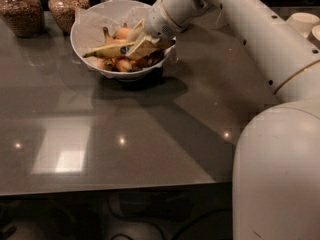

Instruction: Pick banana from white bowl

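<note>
The white bowl (85, 34), lined with crinkled white paper, stands at the back of the grey table. The banana (107, 50) lies across the top of the pile in it: long, yellow, with a small blue sticker near its middle. Orange-brown onions (122, 64) lie under and behind it. My gripper (142, 46) reaches into the bowl from the right. Its cream fingers are closed around the banana's middle, just past the sticker.
Two glass jars of brown grains (20, 11) (67, 6) stand at the back left behind the bowl. Stacked cream bowls (305, 23) sit at the far right. My arm (250, 29) crosses the right side of the table, and my white body (280, 174) fills the front right.
</note>
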You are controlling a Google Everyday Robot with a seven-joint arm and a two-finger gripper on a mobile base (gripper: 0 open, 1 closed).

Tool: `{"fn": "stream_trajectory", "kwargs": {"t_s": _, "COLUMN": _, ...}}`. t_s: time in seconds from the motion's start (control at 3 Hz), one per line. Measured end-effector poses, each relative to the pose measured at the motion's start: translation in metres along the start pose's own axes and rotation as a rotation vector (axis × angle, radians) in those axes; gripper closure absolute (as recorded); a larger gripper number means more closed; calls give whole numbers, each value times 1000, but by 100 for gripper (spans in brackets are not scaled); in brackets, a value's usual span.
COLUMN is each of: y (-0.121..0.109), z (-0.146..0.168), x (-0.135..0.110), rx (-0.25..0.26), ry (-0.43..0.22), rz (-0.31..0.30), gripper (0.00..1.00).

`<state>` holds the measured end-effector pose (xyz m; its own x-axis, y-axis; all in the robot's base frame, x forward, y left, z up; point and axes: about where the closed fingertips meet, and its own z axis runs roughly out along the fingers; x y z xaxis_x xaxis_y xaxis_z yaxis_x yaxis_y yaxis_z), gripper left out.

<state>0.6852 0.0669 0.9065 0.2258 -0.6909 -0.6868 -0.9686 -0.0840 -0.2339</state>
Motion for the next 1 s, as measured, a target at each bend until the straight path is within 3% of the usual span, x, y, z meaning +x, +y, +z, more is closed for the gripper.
{"fn": "stream_trajectory", "kwargs": {"t_s": 0.67, "y": 13, "z": -39, "x": -6, "rx": 58, "ry": 7, "rz": -25, "gripper": 100}}
{"fn": "stream_trajectory", "kwargs": {"t_s": 1.0, "y": 38, "z": -76, "x": -13, "rx": 111, "ry": -16, "rz": -51, "gripper": 100}}
